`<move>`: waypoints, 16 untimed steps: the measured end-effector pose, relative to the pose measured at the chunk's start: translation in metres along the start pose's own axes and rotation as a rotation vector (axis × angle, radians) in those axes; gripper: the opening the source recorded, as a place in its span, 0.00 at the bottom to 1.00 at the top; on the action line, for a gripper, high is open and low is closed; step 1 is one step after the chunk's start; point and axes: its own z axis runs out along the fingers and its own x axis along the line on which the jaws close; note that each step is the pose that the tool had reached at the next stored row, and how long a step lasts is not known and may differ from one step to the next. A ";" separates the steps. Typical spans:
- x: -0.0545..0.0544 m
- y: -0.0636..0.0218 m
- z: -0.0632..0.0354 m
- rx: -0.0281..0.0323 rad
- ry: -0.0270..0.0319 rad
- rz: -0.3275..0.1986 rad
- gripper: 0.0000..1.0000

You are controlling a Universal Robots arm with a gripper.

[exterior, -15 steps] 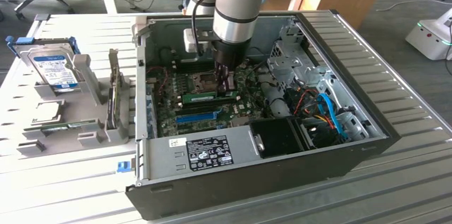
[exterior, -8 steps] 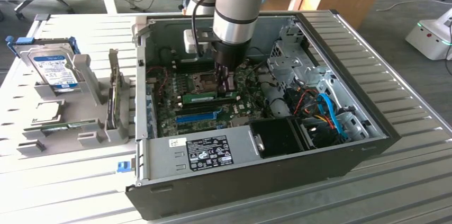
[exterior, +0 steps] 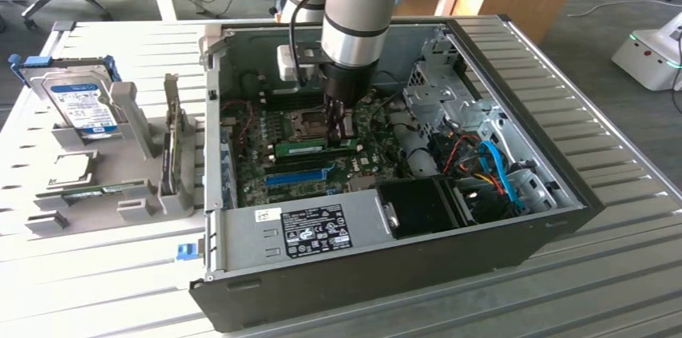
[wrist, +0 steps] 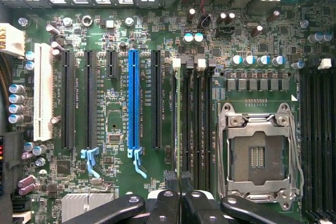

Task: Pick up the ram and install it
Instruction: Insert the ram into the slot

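Item: ram (wrist: 178,119), picked up, slotted upright in motherboard (wrist: 115,114). My jaws (wrist: 179,179) nearly shut, pinching it. Full seating unconfirmed.

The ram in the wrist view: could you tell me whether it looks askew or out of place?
Nothing stands out. The ram stands on edge, in line with the black memory slots beside it, with the pincer shut on one end. Whether it is fully seated, I cannot tell.

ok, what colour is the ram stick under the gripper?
Green. The ram shows best in the exterior view.
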 end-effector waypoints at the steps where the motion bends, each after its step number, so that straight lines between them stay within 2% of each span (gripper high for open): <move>1: 0.000 0.0000 0.0000 0.0000 -0.0001 0.000 0.12; 16: 0.000 0.0000 0.0010 -0.0001 0.0004 0.000 0.12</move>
